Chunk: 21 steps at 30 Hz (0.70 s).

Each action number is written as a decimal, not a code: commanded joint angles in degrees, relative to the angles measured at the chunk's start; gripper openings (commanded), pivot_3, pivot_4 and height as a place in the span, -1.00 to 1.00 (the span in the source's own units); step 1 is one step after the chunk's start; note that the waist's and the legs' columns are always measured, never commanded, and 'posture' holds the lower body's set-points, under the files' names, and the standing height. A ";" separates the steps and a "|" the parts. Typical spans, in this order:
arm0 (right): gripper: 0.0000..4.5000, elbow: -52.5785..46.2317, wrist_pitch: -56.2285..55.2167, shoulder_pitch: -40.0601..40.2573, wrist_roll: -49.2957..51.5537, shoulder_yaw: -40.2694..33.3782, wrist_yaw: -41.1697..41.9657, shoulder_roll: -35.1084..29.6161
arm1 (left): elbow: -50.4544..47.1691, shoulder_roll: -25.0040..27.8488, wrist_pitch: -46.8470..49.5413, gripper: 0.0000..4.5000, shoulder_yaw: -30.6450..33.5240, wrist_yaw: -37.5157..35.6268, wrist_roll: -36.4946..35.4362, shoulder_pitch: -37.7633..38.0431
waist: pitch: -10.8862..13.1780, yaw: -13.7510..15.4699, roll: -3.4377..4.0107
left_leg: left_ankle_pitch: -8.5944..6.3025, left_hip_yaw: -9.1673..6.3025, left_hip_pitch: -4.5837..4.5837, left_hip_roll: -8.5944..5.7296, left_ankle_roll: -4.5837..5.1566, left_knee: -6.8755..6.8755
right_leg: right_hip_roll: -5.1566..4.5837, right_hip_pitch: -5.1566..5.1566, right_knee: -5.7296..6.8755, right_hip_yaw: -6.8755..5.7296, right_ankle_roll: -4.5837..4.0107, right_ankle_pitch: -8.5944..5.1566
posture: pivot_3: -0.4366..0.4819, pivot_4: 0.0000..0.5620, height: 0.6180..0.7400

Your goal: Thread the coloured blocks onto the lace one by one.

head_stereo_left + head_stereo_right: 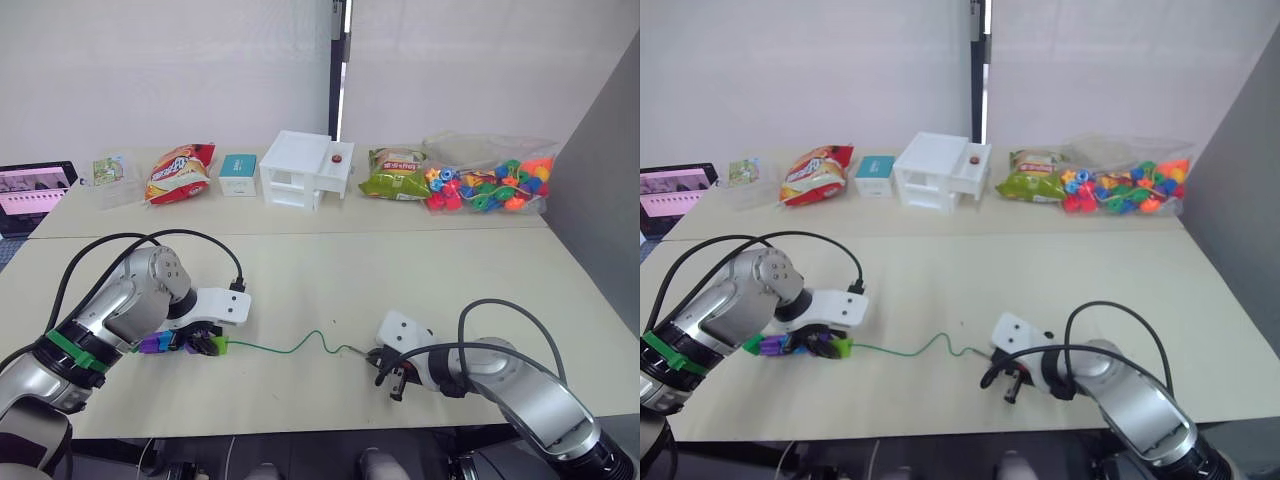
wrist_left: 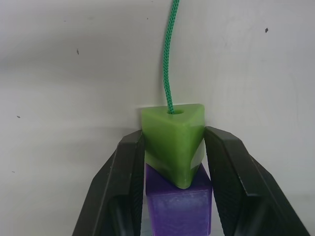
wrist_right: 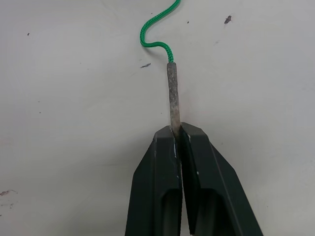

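You see the right gripper (image 3: pixel 176 132) pinching the lace (image 3: pixel 172 101) by its stiff tip, while the left gripper (image 2: pixel 173 147) clamps the light green block (image 2: pixel 173 140) (purple block (image 2: pixel 178 209) behind it) on the worktop (image 1: pixel 400 290).

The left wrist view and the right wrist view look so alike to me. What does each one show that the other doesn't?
Left wrist view: the left claw shut around a light green block with a purple block behind it; the lace runs out of a hole in the green block.

Right wrist view: the right claw pinched shut on the lace's stiff pale tip.

Both: the green lace lying on the pale table, each end held by one claw.
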 commanded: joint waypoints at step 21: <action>-1.00 7.71 -6.25 10.39 -1.24 -20.88 -0.44 -13.50 | 3.37 2.01 -2.39 -0.42 1.07 -0.77 2.30 6.92 | -0.33 -1.06 0.36 | -0.02 0.16 0.11 0.03 0.04 -0.11 | 0.04 0.31 0.01 0.13 -0.01 -0.03 | -0.05 -0.47 1.00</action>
